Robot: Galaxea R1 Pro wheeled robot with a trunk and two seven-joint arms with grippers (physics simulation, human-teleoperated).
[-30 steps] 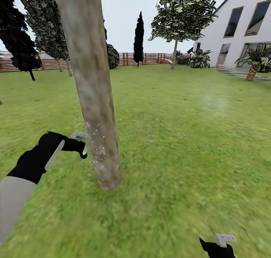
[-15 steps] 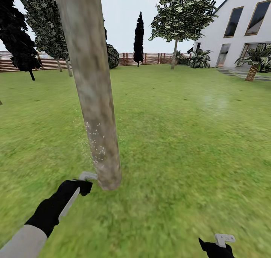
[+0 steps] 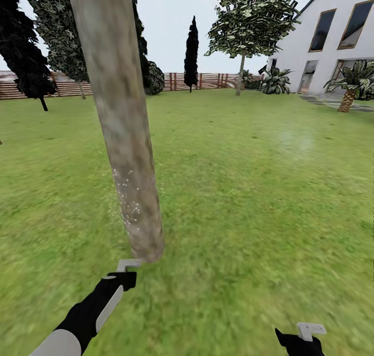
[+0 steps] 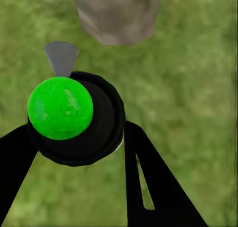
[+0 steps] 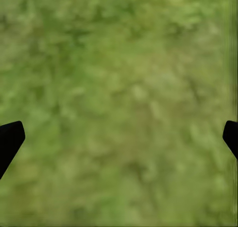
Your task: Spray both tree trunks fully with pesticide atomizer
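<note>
A thick mottled grey-brown tree trunk (image 3: 122, 122) rises close in front of me in the head view, with whitish pesticide specks (image 3: 129, 203) on its lower part. My left gripper (image 3: 124, 277) hangs low over the grass, just in front of the trunk's base. In the left wrist view this left gripper (image 4: 74, 137) is shut on the pesticide atomizer (image 4: 101, 122), a round black body with a bright green cap and a grey nozzle pointing at the trunk base (image 4: 116, 13). My right gripper (image 3: 304, 339) sits low at the right, open over bare grass, its fingertips (image 5: 10, 137) far apart.
Green lawn (image 3: 249, 190) spreads all around. A brown slat fence (image 3: 202, 80) closes the far side, with dark thin trees (image 3: 191, 50) and a green-leaved tree (image 3: 253, 21) before it. A white house (image 3: 332, 39) and a small palm (image 3: 350, 86) stand at the right.
My left arm has dropped with the atomizer from mid-trunk height to the trunk's base. The view has shifted slightly, so the trunk sits a bit further left. The right arm has stayed still.
</note>
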